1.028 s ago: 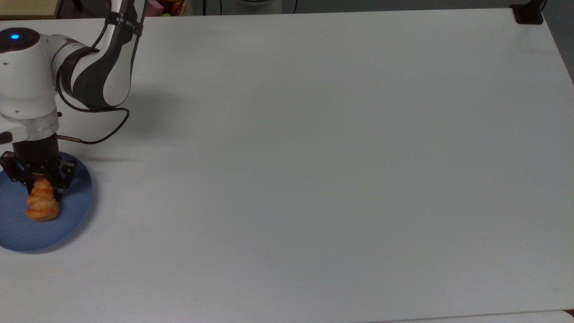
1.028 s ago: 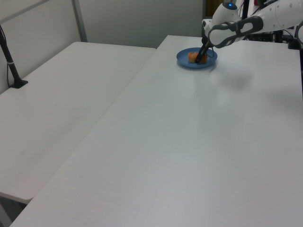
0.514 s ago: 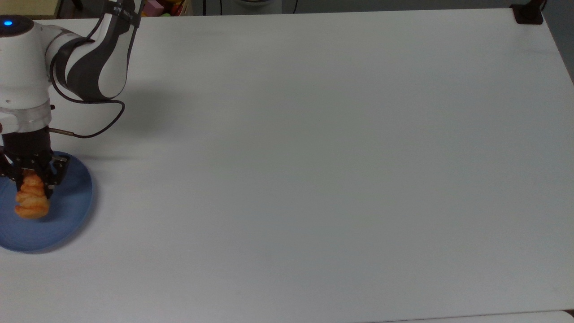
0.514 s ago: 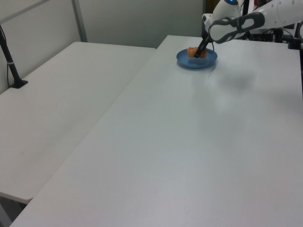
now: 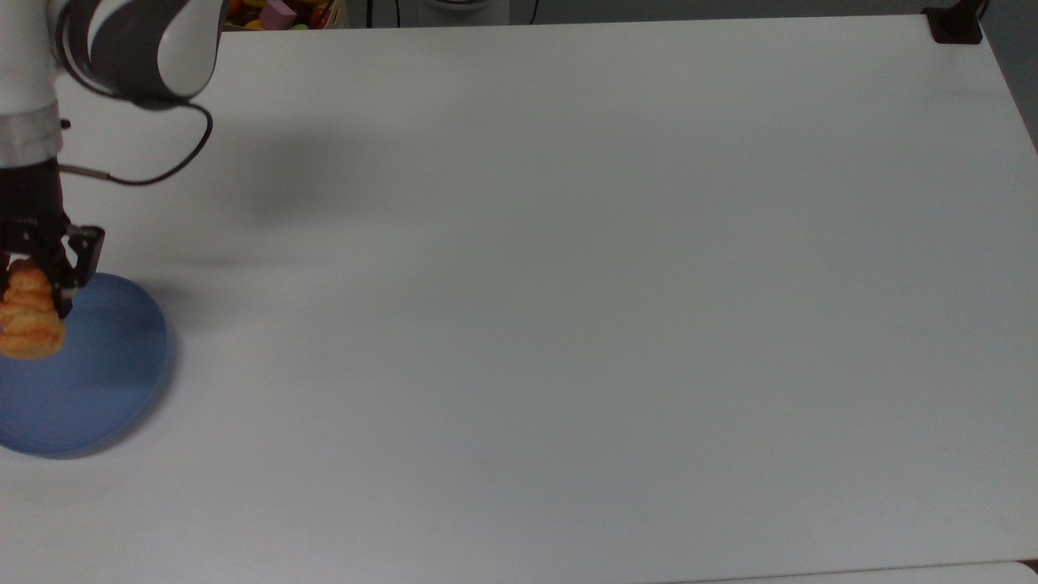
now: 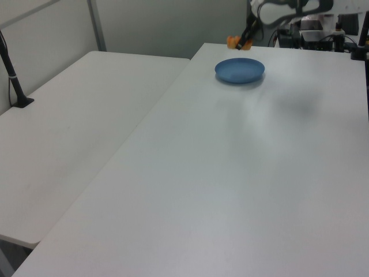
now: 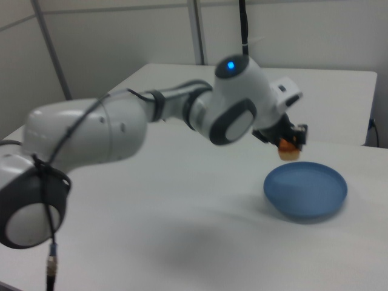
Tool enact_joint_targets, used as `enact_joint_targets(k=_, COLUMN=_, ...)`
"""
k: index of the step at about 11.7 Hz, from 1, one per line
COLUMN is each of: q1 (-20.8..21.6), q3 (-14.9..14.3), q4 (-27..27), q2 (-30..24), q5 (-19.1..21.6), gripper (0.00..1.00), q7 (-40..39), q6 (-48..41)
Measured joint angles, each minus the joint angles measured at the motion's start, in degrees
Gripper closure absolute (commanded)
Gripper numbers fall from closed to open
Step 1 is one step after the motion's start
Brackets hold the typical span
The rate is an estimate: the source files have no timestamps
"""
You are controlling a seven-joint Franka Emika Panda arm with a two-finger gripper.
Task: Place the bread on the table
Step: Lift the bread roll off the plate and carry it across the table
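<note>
From my station I see the black two-finger gripper (image 5: 32, 280) at the top view's far left edge, its fingers clamped on the upper end of the small golden-orange braided bread loaf (image 5: 29, 324). The loaf hangs downward from the fingers, long axis pointing toward the top view's bottom edge, ridged glazed top facing the camera.

In the left view the bread (image 6: 233, 41) sits in the gripper (image 6: 244, 42) clear of the round blue plate (image 6: 240, 70), with open air between loaf and plate rim. So the loaf is lifted, not resting on anything. The right view agrees: gripper (image 7: 290, 140) holds the bread (image 7: 288, 150) just above the far rim of the plate (image 7: 305, 190), no contact between them.

The plate (image 5: 97, 381) lies flat near the top view's lower left corner, partly cut by the picture edge. In the top view the loaf overlaps the plate's upper left portion.

The large white smooth-topped table (image 5: 568, 284) stretches away to the top view's right. In the left view, a second white table (image 6: 75, 133) butts against the first table (image 6: 242, 190) on the left view's left side.

The white and grey arm (image 7: 121, 133) reaches across in the right view, a blue light (image 7: 230, 65) lit on its wrist housing. A black cable (image 5: 154, 166) loops from the arm down toward the gripper in the top view.
</note>
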Motion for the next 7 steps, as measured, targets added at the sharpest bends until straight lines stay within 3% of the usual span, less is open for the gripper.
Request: enact_joint_targets(k=7, q1=9.4, q3=0.8, q4=-14.8, q2=-17.5, q5=0.0, gripper=0.48, q7=8.3, q6=-12.5)
